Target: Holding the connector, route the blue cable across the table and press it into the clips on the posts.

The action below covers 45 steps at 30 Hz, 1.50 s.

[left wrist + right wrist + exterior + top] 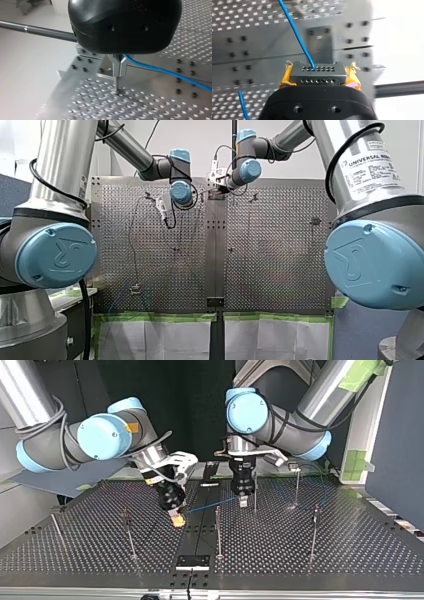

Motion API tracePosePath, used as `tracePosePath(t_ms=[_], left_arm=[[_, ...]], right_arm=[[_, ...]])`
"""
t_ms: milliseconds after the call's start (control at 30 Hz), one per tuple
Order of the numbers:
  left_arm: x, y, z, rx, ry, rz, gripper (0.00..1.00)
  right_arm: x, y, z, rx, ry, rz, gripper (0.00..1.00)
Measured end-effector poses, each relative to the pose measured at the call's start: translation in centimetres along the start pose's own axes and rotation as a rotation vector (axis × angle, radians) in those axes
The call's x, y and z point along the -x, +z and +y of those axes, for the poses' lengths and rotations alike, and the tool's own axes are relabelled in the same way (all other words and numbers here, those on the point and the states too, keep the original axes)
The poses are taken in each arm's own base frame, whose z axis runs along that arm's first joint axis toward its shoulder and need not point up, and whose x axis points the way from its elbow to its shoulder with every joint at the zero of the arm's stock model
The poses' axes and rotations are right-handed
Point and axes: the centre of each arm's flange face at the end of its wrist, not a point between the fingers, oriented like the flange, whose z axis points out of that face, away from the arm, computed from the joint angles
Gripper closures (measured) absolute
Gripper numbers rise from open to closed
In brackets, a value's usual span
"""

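Mostly bare metal, with some plastic parts.
The desk (325,550) is perforated sheet metal, grey and dull; the posts (218,530) are thin metal rods, and the clip (119,67) is brighter, smooth metal. The blue cable (297,35) has a smooth, slightly shiny plastic skin. The connector (317,67) is black matt plastic. The yellow pads (284,78) of my right pincer (319,75) look rubbery, frayed at the edges. My left pincer (243,499) has a black, half-glossy casing. The joint caps (55,255) are glossy blue plastic.

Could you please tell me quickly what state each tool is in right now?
My left tool: closed on the blue cable.
My right tool: closed, holding the connector.
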Motion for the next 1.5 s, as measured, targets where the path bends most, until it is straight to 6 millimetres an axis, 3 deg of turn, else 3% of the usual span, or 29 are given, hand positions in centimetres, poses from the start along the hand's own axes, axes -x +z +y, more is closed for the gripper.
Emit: tracePosePath(t_ms=[167, 767, 1100, 1233, 1500], left_arm=[[1.8, 0.1, -0.1, -0.021, -0.016, -0.033, 1.0], [-2.0, 4.5, -0.4, -0.069, -0.01, -0.014, 1.0], [-0.5, 6.9, 0.3, -0.056, -0.018, -0.053, 1.0], [-0.8, 7.9, 0.6, -0.061, -0.013, -0.045, 1.0], [-0.9, 10.3, 0.7, -0.059, -0.009, -0.051, 1.0]], right_arm=[[-1.7, -0.7, 0.0, -0.006, -0.003, 0.026, 1.0], [1.9, 1.1, 2.3, 0.024, 0.005, -0.028, 1.0], [2.3, 1.7, 3.4, 0.001, 0.005, -0.03, 1.0], [2.7, 2.2, 4.3, 0.009, 0.006, -0.033, 1.0], [1.5, 2.7, 6.2, 0.023, 0.009, -0.009, 1.0]])
